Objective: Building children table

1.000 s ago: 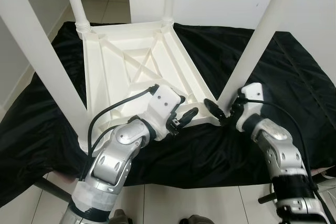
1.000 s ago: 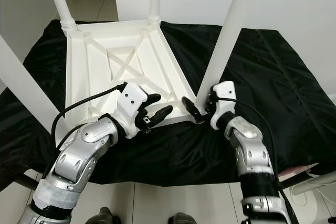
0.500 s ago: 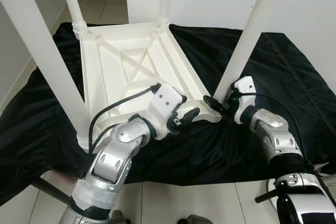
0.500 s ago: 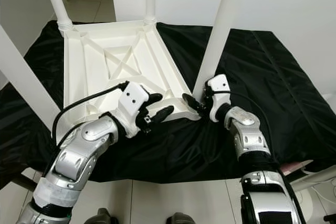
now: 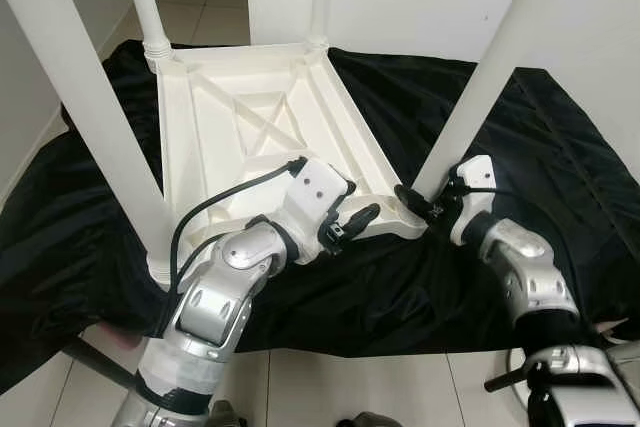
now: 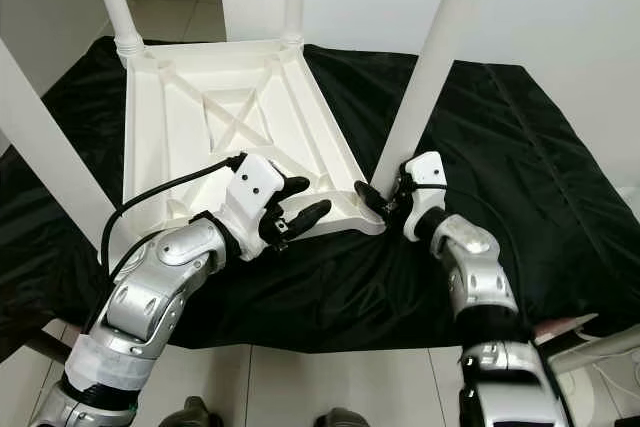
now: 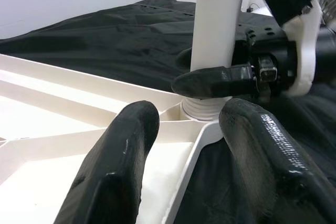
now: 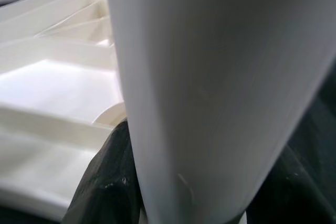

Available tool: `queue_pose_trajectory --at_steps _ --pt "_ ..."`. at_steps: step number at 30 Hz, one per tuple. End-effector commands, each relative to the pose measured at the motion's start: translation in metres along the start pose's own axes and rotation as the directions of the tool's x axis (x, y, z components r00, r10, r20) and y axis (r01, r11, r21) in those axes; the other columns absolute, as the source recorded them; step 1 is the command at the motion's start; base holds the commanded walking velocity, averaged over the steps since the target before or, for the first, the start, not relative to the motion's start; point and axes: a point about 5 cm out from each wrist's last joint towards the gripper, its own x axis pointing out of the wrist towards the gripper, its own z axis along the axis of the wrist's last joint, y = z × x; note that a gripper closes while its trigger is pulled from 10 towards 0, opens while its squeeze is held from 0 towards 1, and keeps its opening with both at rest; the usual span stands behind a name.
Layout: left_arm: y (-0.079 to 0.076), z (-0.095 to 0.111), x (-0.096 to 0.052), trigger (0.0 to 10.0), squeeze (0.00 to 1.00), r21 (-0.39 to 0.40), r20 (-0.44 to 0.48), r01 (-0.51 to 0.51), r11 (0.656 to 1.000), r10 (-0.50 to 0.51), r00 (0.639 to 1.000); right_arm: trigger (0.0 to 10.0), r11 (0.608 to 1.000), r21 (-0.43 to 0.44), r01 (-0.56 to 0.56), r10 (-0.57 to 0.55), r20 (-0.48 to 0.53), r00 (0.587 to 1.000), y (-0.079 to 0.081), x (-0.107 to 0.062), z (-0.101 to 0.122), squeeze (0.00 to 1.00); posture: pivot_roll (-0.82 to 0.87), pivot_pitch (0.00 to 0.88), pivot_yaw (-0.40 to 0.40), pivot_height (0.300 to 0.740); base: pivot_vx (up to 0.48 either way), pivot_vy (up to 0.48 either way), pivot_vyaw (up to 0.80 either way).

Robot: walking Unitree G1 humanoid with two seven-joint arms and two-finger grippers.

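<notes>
While the white children's table point(image 5: 250, 137) lay upside down on a black cloth point(image 5: 560, 137) spread over a raised work table, its ribbed underside faced up and four white legs stood up from its corners. The right tool point(image 5: 425, 205) was at the base of the near right leg point(image 5: 480, 87), just above the ribbed collar where that leg meets the corner of the upturned top. Its two black fingers point(image 7: 210, 81) sat one on each side of the round leg, closed against it, with one finger lying across the front of the leg as seen from the left wrist camera. From the right wrist camera the leg point(image 8: 220, 93) rose close before the lens, with a black finger point(image 8: 107, 182) pressed to its side and the white ribs of the table's underside beyond. The left tool point(image 5: 350, 222) hovered over the near edge of the top, just beside that same corner, with its fingers point(image 7: 121, 156) spread apart and clamped on nothing; whether a fingertip touched the white rim could not be told. Between those spread fingers the corner socket and the leg's collar point(image 7: 205, 107) showed, with the right tool right behind them. Both silver arms reached forward from the near side over the edge of the cloth.
</notes>
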Motion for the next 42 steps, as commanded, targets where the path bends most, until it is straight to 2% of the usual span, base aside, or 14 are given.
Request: queue_pose_trajectory --at_steps 1,4,5,7,8,11,14,27,28,29,30,40,41,42 --pt "0.004 -0.002 0.001 10.0 0.0 0.016 -0.014 -0.048 0.999 0.048 0.999 10.0 0.998 0.017 0.056 -0.055 -0.034 0.998 0.004 -0.003 -0.007 0.0 0.0 0.0 -0.059 0.74 0.0 0.0 0.0" --pt "0.004 -0.008 -0.001 10.0 0.0 0.017 -0.028 -0.057 0.998 0.057 0.998 10.0 0.984 0.047 0.174 -0.174 -0.007 0.985 0.013 -0.004 -0.008 0.0 -0.01 0.0 -0.049 0.74 0.0 0.0 0.0" --pt "0.004 -0.017 -0.002 10.0 0.0 0.017 -0.051 -0.063 0.998 0.064 0.997 10.0 0.952 0.076 0.295 -0.296 0.002 0.955 0.023 -0.004 -0.011 0.0 -0.01 0.0 -0.039 0.74 0.0 0.0 0.0" --pt "0.004 -0.017 -0.002 10.0 0.0 0.017 -0.051 -0.063 0.998 0.064 0.997 10.0 0.952 0.076 0.295 -0.296 0.002 0.955 0.023 -0.004 -0.011 0.0 -0.01 0.0 -0.039 0.74 0.0 0.0 0.0" --pt "0.003 -0.025 -0.002 10.0 0.0 0.005 -0.072 -0.059 0.998 0.06 0.996 10.0 0.902 0.121 0.414 -0.415 -0.017 0.91 0.03 -0.004 -0.015 0.0 -0.02 0.0 -0.032 0.74 0.0 0.0 0.0" --pt "0.001 -0.027 -0.002 10.0 0.0 0.0 -0.077 -0.054 0.999 0.053 0.996 10.0 0.874 0.126 0.469 -0.469 -0.034 0.883 0.032 -0.004 -0.017 0.0 -0.02 0.0 -0.032 0.74 0.0 0.0 0.0" --pt "-0.009 -0.031 0.002 10.0 0.0 -0.006 -0.079 -0.008 1.0 0.008 0.997 10.0 0.786 0.127 0.605 -0.601 -0.07 0.796 0.037 -0.006 -0.02 0.0 -0.03 0.0 -0.016 0.74 0.0 0.0 0.0" --pt "-0.016 -0.029 0.003 10.0 0.0 0.005 -0.057 0.023 1.0 -0.022 0.998 10.0 0.735 0.127 0.666 -0.659 -0.093 0.746 0.05 -0.009 -0.016 0.0 -0.04 0.0 -0.01 0.74 0.0 0.0 0.0" --pt "-0.015 -0.027 0.005 10.0 0.0 0.007 -0.05 0.025 1.0 -0.024 0.998 10.0 0.75 0.124 0.65 -0.646 -0.075 0.76 0.052 -0.01 -0.014 0.24 -0.05 0.0 -0.005 0.74 0.0 0.0 0.0" --pt "-0.015 -0.027 0.005 10.0 0.0 0.007 -0.05 0.025 1.0 -0.024 0.998 10.0 0.75 0.124 0.65 -0.646 -0.075 0.76 0.052 -0.01 -0.014 0.24 -0.05 0.0 -0.005 0.74 0.0 0.0 0.0" --pt "-0.014 -0.025 0.006 10.0 0.0 0.011 -0.043 0.027 1.0 -0.026 0.999 10.0 0.765 0.129 0.631 -0.63 -0.053 0.774 0.053 -0.01 -0.011 1.0 -0.05 0.0 -0.005 0.74 0.0 0.0 0.0" --pt "-0.015 -0.022 0.008 10.0 0.0 0.017 -0.029 0.035 0.999 -0.034 0.999 10.0 0.85 0.128 0.511 -0.515 0.0 0.857 0.043 -0.014 -0.003 1.0 -0.06 0.0 -0.01 0.74 0.0 0.0 0.0" --pt "-0.015 -0.021 0.008 10.0 0.0 0.022 -0.025 0.032 0.999 -0.032 0.999 10.0 0.884 0.13 0.449 -0.452 -0.007 0.892 0.039 -0.016 -0.004 0.0 -0.05 0.0 -0.016 0.74 0.0 0.0 0.0" --pt "-0.015 -0.021 0.008 10.0 0.0 0.022 -0.025 0.032 0.999 -0.032 0.999 10.0 0.884 0.13 0.449 -0.452 -0.007 0.892 0.039 -0.016 -0.004 0.0 -0.05 0.0 -0.016 0.74 0.0 0.0 0.0"
